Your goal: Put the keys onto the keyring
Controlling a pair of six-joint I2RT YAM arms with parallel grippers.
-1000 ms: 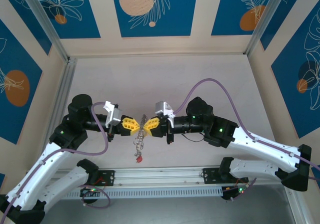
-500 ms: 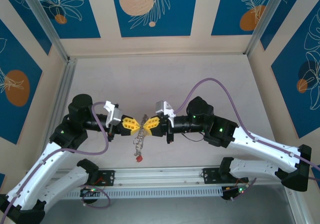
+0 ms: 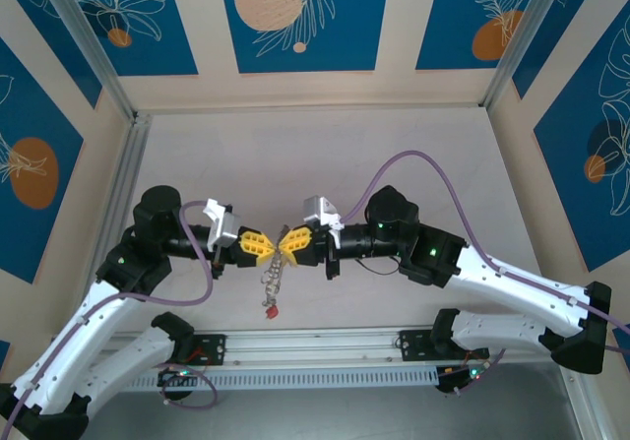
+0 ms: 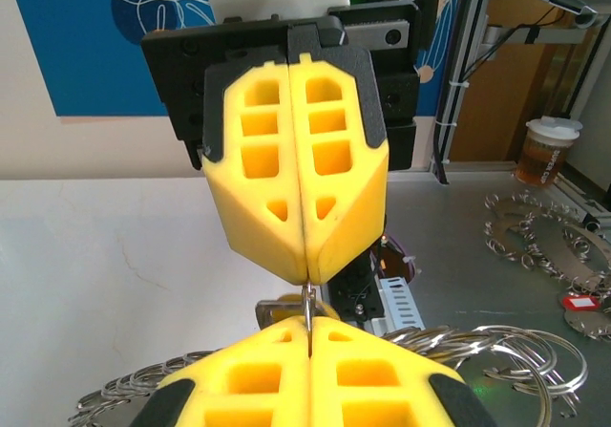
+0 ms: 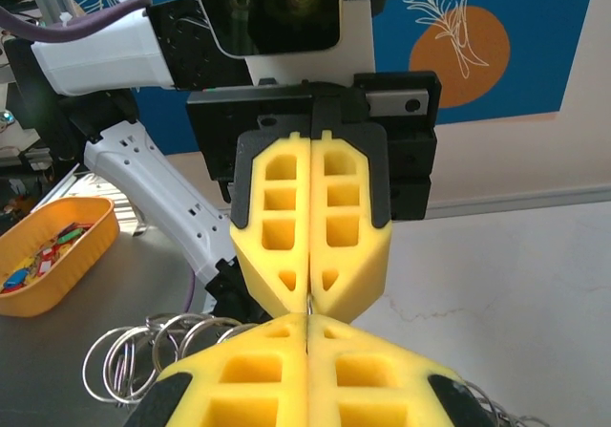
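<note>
The large thin silver-grey metal keyring (image 4: 307,310) shows as a bare stretch of wire between two pairs of yellow fingertips that meet tip to tip above the middle of the table. The left gripper (image 3: 270,247) has its jaws pressed fully together on that wire. The right gripper (image 3: 288,245), facing it, is closed just as tightly on the same wire from the other side. Below the meeting point the small silvery metal keys (image 3: 274,281) trail in a narrow bunch toward the near edge and end in a small red plastic tag (image 3: 271,312). The bunch hangs free above the table. Several thin wire loops (image 5: 143,351) fan out beside the fingers.

A shallow orange plastic tray (image 5: 67,288) sits off to one side on a grey surface. It holds a scatter of small red, green and blue pieces (image 5: 43,250). A lidded clear plastic cup (image 4: 546,152) stands in the background with a brown drink inside. Near it more loose metal rings (image 4: 535,241) lie on grey metal.

The pale off-white table (image 3: 394,135) is matt and bare around the arms. Beige walls with blue panels (image 3: 295,17) printed with white leaves and orange discs close it in. A grey slotted rail (image 3: 315,346) runs along the near edge.
</note>
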